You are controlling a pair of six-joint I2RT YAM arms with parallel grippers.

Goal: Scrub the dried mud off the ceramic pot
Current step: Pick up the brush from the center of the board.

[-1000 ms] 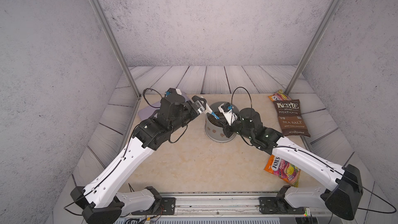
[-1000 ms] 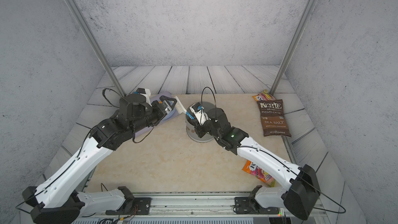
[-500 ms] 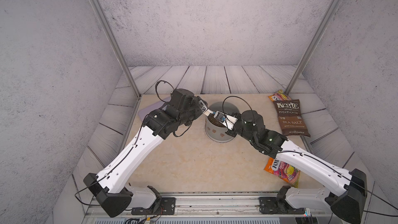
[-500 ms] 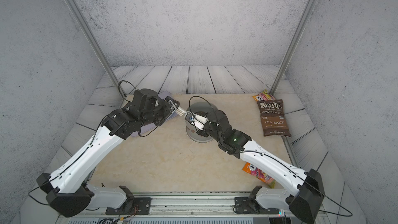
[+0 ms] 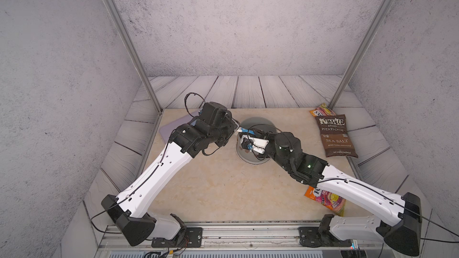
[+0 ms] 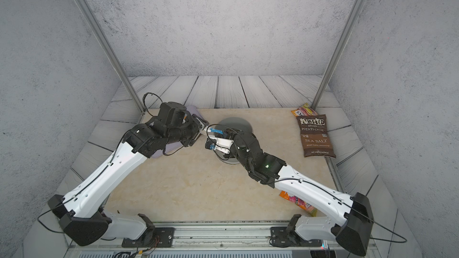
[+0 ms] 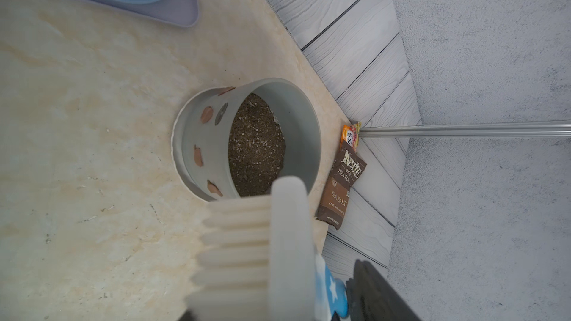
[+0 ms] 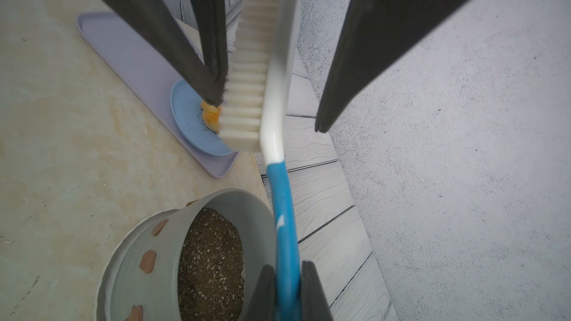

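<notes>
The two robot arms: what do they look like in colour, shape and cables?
The left arm and the right arm have long white links, black joints and bases, thin black cables along them. A green light shows on the right arm. The gripper fingers are dark grey and tapered.

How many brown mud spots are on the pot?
4 dried mud spots, spaced around the ceramic pot's outer wall. More may be hidden on the side we cannot see.

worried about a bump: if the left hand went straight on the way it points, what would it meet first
The brush head, now between the left hand's open fingers; behind it, probably the pot of soil. Depth is unclear.
</notes>
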